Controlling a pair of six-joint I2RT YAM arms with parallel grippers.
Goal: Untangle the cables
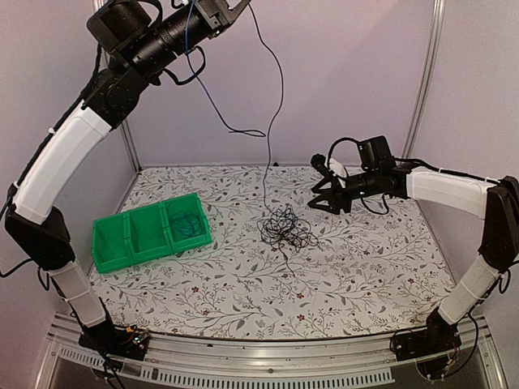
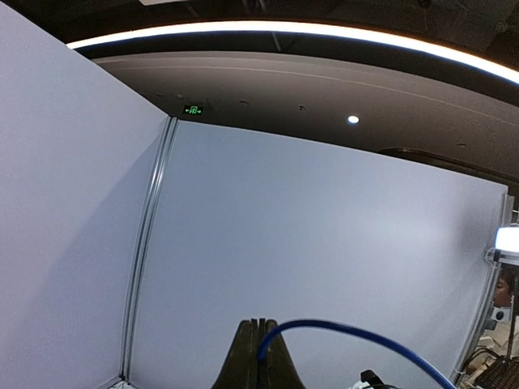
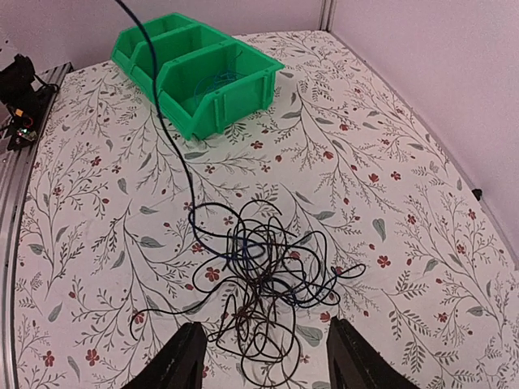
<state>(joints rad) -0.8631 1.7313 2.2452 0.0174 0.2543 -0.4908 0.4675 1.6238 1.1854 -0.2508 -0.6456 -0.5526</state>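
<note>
A tangle of thin black cables (image 1: 285, 227) with blue strands lies on the floral table, also in the right wrist view (image 3: 272, 279). My left gripper (image 1: 195, 10) is raised high at the top and is shut on the blue cable (image 2: 340, 328); its fingers (image 2: 243, 356) are pressed together. The blue cable (image 1: 212, 101) hangs down from it, and a thin strand (image 1: 276, 113) runs down to the tangle. My right gripper (image 1: 320, 196) is open and empty, just right of the tangle, its fingers (image 3: 185, 365) apart well above the table.
A green three-compartment bin (image 1: 151, 231) sits at the left of the table, with a small coil of cable in its right compartment (image 1: 188, 223); it also shows in the right wrist view (image 3: 199, 73). White walls enclose the table. An aluminium rail (image 1: 268, 369) runs along the near edge.
</note>
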